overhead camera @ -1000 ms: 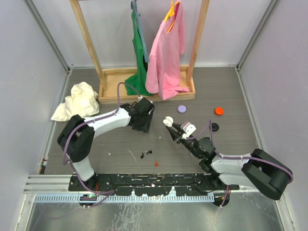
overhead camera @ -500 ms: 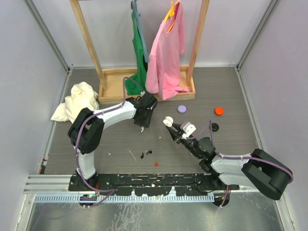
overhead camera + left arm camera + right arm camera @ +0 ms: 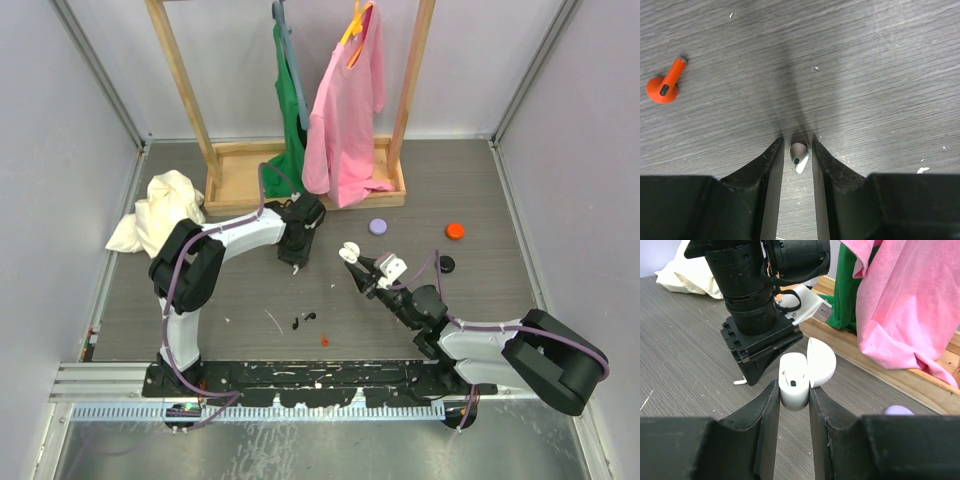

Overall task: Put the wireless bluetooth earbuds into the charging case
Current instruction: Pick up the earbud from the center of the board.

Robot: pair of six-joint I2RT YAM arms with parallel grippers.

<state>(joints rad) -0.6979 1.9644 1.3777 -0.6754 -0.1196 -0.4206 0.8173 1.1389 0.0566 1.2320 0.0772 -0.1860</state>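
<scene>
A white earbud point(image 3: 799, 156) lies on the grey table between the fingertips of my left gripper point(image 3: 797, 144). The jaws stand open, with a thin gap on each side of it. From above, that gripper point(image 3: 296, 262) points down at the table, left of the case. My right gripper point(image 3: 793, 389) is shut on the white charging case point(image 3: 796, 369), holding it up with its round lid point(image 3: 822, 362) flipped open. A dark-tipped earbud seems to sit in one socket. An orange earbud point(image 3: 663, 86) lies apart on the table.
A wooden clothes rack point(image 3: 300, 185) with green and pink shirts stands at the back. A cream cloth point(image 3: 160, 210) lies at the left. Purple point(image 3: 377, 226), orange point(image 3: 455, 231) and black point(image 3: 446, 264) caps lie to the right, and small black bits point(image 3: 303, 320) lie near the front.
The left arm folded in and turned its gripper downward, bringing the open fingers around the white earbud. The right arm and the case have not moved.
</scene>
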